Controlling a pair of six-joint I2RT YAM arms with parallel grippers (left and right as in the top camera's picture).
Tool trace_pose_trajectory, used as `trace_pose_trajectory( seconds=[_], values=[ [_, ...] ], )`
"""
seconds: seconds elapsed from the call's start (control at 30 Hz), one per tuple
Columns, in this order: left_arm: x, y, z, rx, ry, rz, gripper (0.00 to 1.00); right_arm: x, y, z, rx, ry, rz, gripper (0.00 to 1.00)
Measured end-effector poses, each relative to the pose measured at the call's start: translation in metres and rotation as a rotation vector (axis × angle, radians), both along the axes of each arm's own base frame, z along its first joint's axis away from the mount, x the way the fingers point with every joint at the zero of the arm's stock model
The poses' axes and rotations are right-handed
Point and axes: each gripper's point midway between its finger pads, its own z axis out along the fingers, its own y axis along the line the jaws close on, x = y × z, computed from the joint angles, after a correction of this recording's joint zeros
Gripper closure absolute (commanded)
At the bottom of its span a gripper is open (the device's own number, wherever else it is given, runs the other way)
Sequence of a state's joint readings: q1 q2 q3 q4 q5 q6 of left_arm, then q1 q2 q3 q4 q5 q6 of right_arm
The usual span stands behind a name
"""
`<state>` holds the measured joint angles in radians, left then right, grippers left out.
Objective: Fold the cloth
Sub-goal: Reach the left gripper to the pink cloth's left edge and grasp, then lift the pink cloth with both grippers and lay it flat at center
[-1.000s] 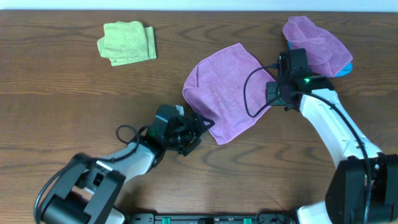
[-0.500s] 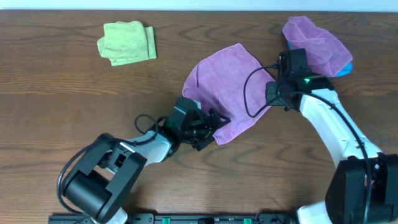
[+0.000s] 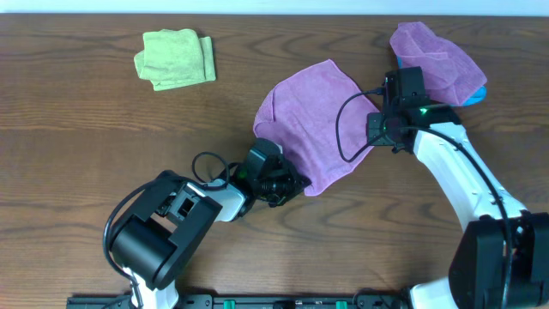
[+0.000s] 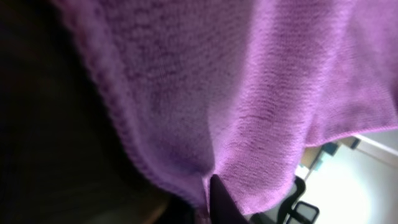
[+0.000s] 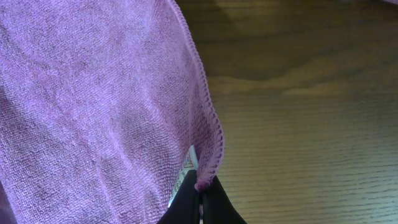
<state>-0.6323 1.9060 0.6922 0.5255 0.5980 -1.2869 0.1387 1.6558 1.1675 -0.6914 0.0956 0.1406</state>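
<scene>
A purple cloth [image 3: 309,129] lies spread on the wooden table, a little rumpled. My left gripper [image 3: 292,184] is at its near corner and is shut on it. In the left wrist view the cloth [image 4: 249,93] fills the frame and runs down into the closed jaws of my left gripper [image 4: 213,194]. My right gripper [image 3: 372,129] is at the cloth's right edge. In the right wrist view the hemmed corner of the cloth [image 5: 93,93], with its white label [image 5: 188,165], is pinched in the closed jaws of my right gripper [image 5: 202,185].
A folded green cloth [image 3: 175,58] lies at the back left. Another purple cloth [image 3: 433,60] is draped over a blue object [image 3: 477,93] at the back right, just behind my right wrist. Bare wood table [image 3: 86,154] stretches to the left.
My left gripper has moved right to the cloth's near corner and has closed on it. The right arm and the cloth's right edge have not moved.
</scene>
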Motion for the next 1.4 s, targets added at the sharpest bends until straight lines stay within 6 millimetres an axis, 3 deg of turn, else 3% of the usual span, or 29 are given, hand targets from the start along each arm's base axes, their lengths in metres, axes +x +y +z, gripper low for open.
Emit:
trace_pose_trajectory(
  seconds=[0.23,0.43,0.73,0.8,0.9,1.0,1.07,1.4],
  values=[
    [0.009,0.009,0.005,-0.020,-0.054,-0.065,0.94,0.000,0.003,0.000,0.018,0.002,0.007,0.99],
    [0.060,0.046,0.037,0.020,-0.062,-0.069,0.94,0.001,0.016,0.000,0.084,0.000,0.034,0.99],
    [0.170,0.102,0.174,0.125,-0.387,-0.021,0.94,0.049,0.051,0.035,0.288,-0.223,0.067,0.99],
    [0.188,0.113,0.201,0.142,-0.474,0.004,0.95,0.063,0.058,0.052,0.319,-0.290,0.076,0.99],
    [0.203,0.125,0.222,0.170,-0.547,0.038,0.95,0.087,0.071,0.094,0.348,-0.424,0.108,0.99],
    [0.206,0.130,0.223,0.181,-0.562,0.041,0.94,0.097,0.075,0.120,0.357,-0.479,0.119,0.99],
    [0.203,0.133,0.219,0.190,-0.550,0.027,0.94,0.093,0.074,0.123,0.352,-0.446,0.116,0.99],
    [0.125,0.163,0.156,0.354,-0.265,-0.204,0.94,0.026,0.072,0.075,0.302,-0.093,0.105,0.98]
  ],
)
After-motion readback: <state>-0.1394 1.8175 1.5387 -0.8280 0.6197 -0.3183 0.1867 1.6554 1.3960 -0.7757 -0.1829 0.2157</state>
